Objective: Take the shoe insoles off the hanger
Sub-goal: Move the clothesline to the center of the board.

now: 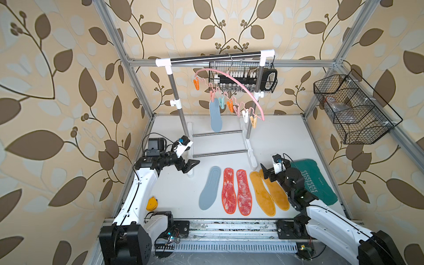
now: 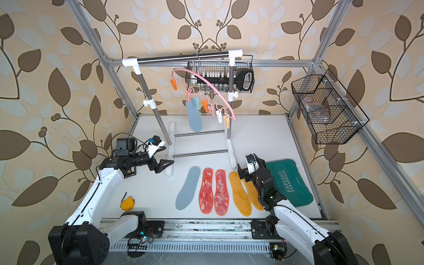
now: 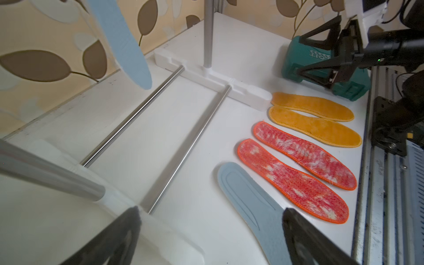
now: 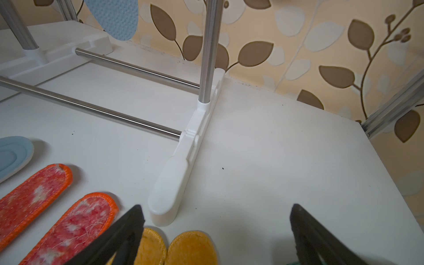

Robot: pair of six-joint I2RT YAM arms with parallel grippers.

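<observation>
Front of the counter point(image 1: 174, 195) first: five shoe insoles lie flat in a row. From the left that's one grey-blue insole point(image 1: 210, 188), the red-and-white pair point(image 1: 244, 192), then the orange-yellow pair point(image 1: 261, 195) (those two touch along their edges). A small yellow tape measure point(image 1: 152, 203) sits beside the left arm.

Moving up, the left end effector point(image 1: 192, 165) hovers over the counter next to the near foot of the rack. Its jaws are spread wide and nothing is between them. The right end effector point(image 1: 263, 172) hangs over the heel end of the orange-yellow pair, also spread wide and empty. Just behind that arm lies a dark green case point(image 1: 319, 181), partly hidden by it.

Further back stands the steel rack point(image 1: 215, 59). The pink hanger point(image 1: 243, 86) is hooked over its top bar and tilts, with its right end lower. One insole is on it, the hanging grey-blue insole point(image 1: 215, 117). It is gripped at the top by a pink clip point(image 1: 213, 97) and dangles straight down, clear of the counter.

At the very back a wire basket point(image 1: 243, 75) hangs behind the rack, and a second wire basket point(image 1: 353, 110) is mounted on the right-hand frame.
</observation>
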